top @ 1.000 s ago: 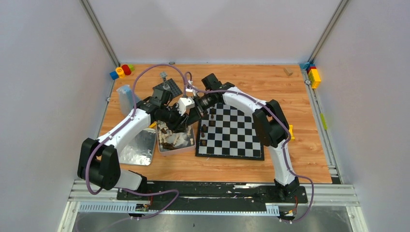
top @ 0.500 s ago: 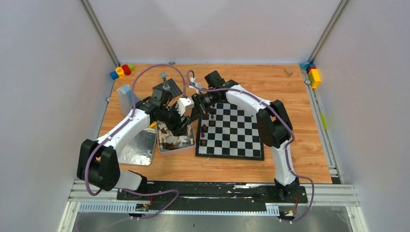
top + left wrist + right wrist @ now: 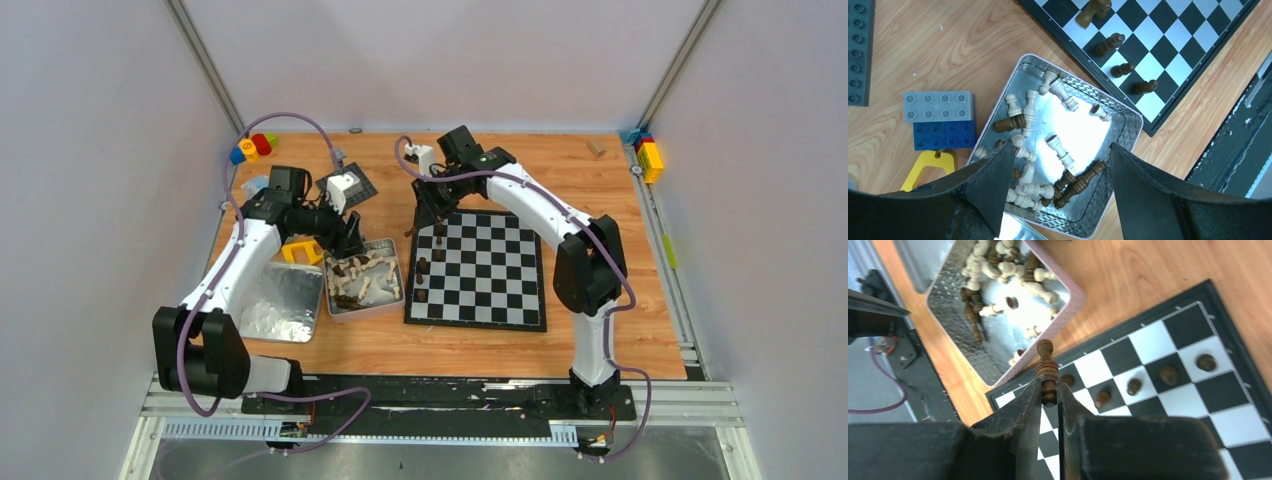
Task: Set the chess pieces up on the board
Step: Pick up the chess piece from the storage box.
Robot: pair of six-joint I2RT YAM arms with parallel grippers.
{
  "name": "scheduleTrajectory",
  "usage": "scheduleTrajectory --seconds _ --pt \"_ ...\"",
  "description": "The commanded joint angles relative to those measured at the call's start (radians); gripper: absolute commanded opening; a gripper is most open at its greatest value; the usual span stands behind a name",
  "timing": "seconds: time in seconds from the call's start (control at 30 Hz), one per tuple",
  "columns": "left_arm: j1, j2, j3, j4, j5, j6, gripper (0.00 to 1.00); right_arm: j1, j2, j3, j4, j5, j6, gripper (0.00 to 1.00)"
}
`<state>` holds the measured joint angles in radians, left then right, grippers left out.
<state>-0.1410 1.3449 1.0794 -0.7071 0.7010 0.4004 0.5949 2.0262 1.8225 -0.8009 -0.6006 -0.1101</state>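
The black and silvery-white checked chessboard [image 3: 490,281] lies flat on the wooden desk [image 3: 620,300]. A few tiny dark brown chess pieces [image 3: 1110,44] sit along its left edge. Just beside it, a shiny metal tin [image 3: 1088,90] holds a jumble of cream and brown pieces [image 3: 1055,145]. The left gripper [image 3: 1060,155] hangs wide open above the tin. Farther back, the right gripper [image 3: 1049,385] pinches one dark brown piece [image 3: 1046,360] above the board's far left corner.

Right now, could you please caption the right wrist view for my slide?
Right gripper holds a dark chess piece near the board, tin of pieces beyond.
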Motion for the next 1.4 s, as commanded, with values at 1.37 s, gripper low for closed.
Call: scheduleTrajectory --seconds 1.37 --pt "0.04 0.008 0.021 0.011 0.013 -0.031 0.77 0.152 0.225 0.337 -0.384 0.476 -0.286 0.04"
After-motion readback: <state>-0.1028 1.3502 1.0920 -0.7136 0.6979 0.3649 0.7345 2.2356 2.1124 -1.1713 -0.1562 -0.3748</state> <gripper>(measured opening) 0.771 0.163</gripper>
